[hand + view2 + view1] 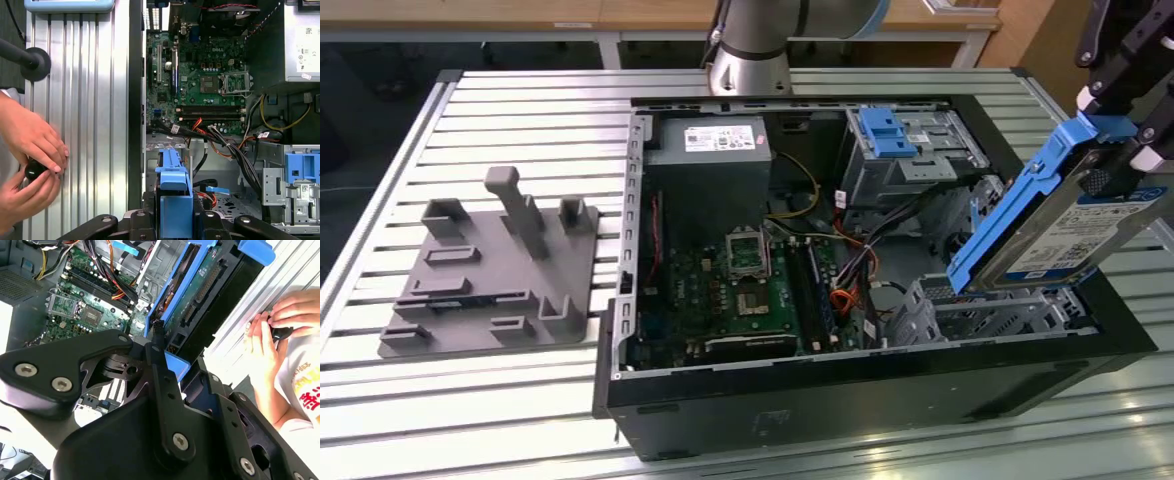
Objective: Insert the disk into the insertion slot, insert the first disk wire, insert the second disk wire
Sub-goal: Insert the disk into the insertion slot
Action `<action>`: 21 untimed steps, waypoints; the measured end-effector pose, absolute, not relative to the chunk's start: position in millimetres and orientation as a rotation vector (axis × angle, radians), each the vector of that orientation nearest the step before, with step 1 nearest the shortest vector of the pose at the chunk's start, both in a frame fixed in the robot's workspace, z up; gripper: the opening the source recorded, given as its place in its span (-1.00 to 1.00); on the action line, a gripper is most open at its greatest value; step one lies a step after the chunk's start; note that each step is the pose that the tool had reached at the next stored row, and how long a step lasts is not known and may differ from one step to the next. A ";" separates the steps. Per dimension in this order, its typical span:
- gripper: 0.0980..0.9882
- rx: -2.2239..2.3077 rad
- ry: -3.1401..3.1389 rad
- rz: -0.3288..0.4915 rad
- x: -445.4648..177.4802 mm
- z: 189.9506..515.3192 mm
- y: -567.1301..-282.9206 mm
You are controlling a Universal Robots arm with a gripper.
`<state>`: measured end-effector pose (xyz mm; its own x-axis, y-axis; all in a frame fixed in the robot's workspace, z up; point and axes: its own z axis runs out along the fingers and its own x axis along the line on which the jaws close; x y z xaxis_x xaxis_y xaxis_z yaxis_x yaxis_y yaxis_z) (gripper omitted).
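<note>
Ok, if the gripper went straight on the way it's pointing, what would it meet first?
Probably the insertion slot: the gripper is shut on the disk, whose tilted lower end sits right over that grey cage. Depth is unclear, so it may catch the rim.

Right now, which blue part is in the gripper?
The blue-framed disk, held tilted in the gripper; the blue latch sits apart on the tall bay.
</note>
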<state>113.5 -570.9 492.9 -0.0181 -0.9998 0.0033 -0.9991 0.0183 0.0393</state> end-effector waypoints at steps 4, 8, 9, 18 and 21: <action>-0.40 2.180 -2.220 -0.040 113.5 492.8 -570.9; -0.40 2.194 -2.233 -0.072 113.4 492.7 -571.0; -0.40 2.200 -2.239 -0.086 113.4 492.7 -571.1; -0.40 2.216 -2.253 -0.122 113.5 492.6 -571.7; -0.40 2.216 -2.253 -0.122 117.6 491.6 -571.8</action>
<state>117.6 -571.8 491.6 -0.0180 -0.9974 -0.0692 -0.9991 0.0152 0.0404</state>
